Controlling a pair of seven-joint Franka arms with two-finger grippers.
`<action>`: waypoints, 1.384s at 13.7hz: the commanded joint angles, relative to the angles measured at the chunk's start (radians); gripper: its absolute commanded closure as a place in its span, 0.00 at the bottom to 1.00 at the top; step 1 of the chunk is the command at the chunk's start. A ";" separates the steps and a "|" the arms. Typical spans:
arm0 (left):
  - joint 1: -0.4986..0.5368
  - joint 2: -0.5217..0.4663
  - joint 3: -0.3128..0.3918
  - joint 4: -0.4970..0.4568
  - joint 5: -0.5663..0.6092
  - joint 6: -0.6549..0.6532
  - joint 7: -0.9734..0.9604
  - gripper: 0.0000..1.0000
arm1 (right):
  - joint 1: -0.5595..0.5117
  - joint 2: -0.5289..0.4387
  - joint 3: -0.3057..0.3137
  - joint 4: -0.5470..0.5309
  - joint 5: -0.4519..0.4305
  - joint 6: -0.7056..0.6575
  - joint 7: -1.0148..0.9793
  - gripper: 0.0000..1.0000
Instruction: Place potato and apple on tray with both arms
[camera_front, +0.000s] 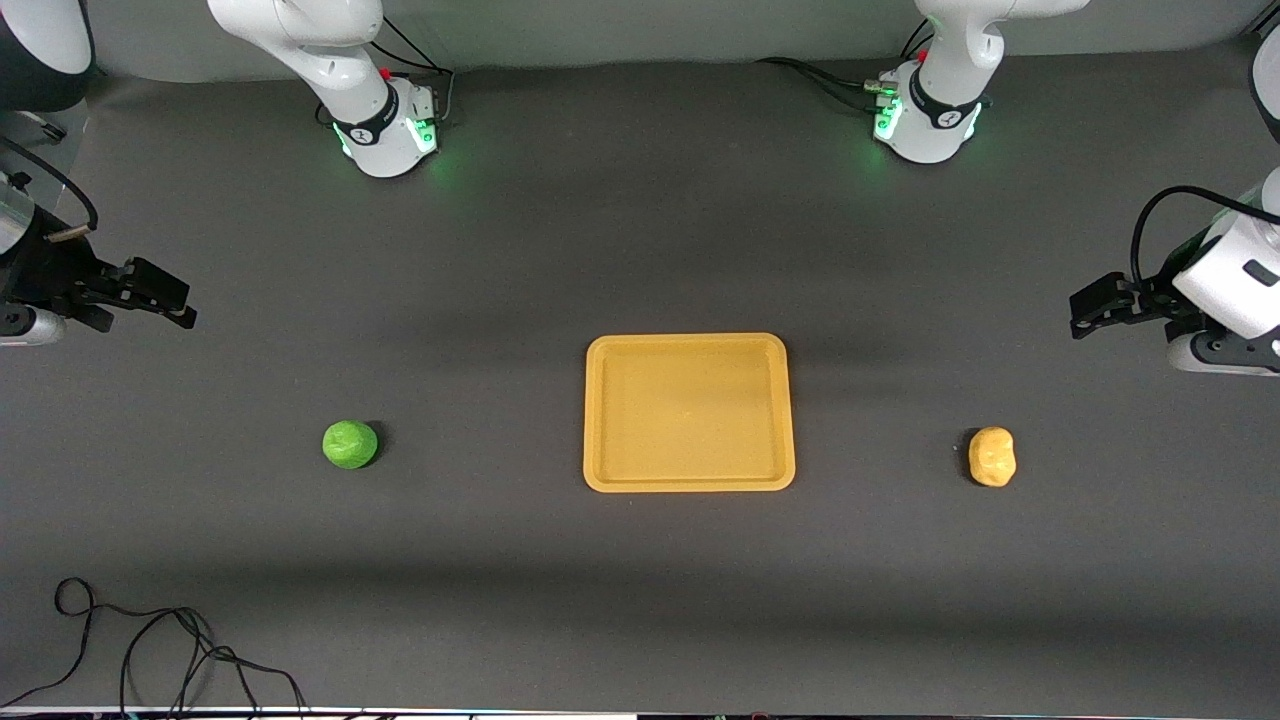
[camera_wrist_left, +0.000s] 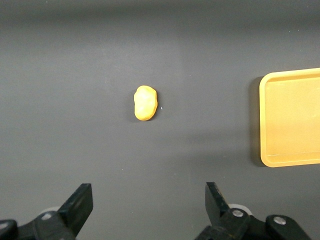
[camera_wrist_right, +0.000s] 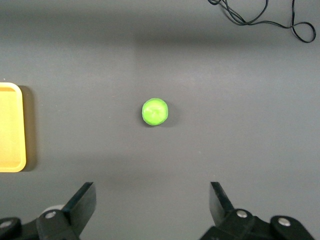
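Note:
The orange-yellow tray (camera_front: 690, 343) lies empty at the table's middle. The green apple (camera_front: 350, 444) sits on the table toward the right arm's end, apart from the tray. The yellow-tan potato (camera_front: 991, 456) sits toward the left arm's end, also apart from it. My right gripper (camera_front: 183, 303) hangs open and empty over the table at the right arm's end; its wrist view shows the apple (camera_wrist_right: 155, 111) ahead of the open gripper (camera_wrist_right: 152, 200) and a tray edge (camera_wrist_right: 11, 127). My left gripper (camera_front: 1078, 315) hangs open and empty at the left arm's end; its wrist view shows the potato (camera_wrist_left: 145, 103), the open gripper (camera_wrist_left: 149, 200) and the tray (camera_wrist_left: 292, 117).
A loose black cable (camera_front: 150, 650) lies near the table's front edge at the right arm's end, nearer to the front camera than the apple; it also shows in the right wrist view (camera_wrist_right: 260, 17). The arm bases (camera_front: 385, 130) (camera_front: 925, 120) stand along the back edge.

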 joint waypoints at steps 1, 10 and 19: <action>-0.012 -0.013 0.007 0.009 -0.006 -0.025 -0.005 0.00 | 0.001 -0.008 0.008 -0.017 -0.015 0.010 0.002 0.00; -0.006 -0.010 0.010 0.006 -0.005 -0.027 -0.005 0.00 | -0.007 0.013 0.025 -0.012 -0.014 -0.033 0.003 0.00; -0.002 0.034 0.011 -0.008 0.005 0.010 -0.017 0.00 | -0.009 0.065 0.033 -0.250 -0.021 0.256 0.006 0.00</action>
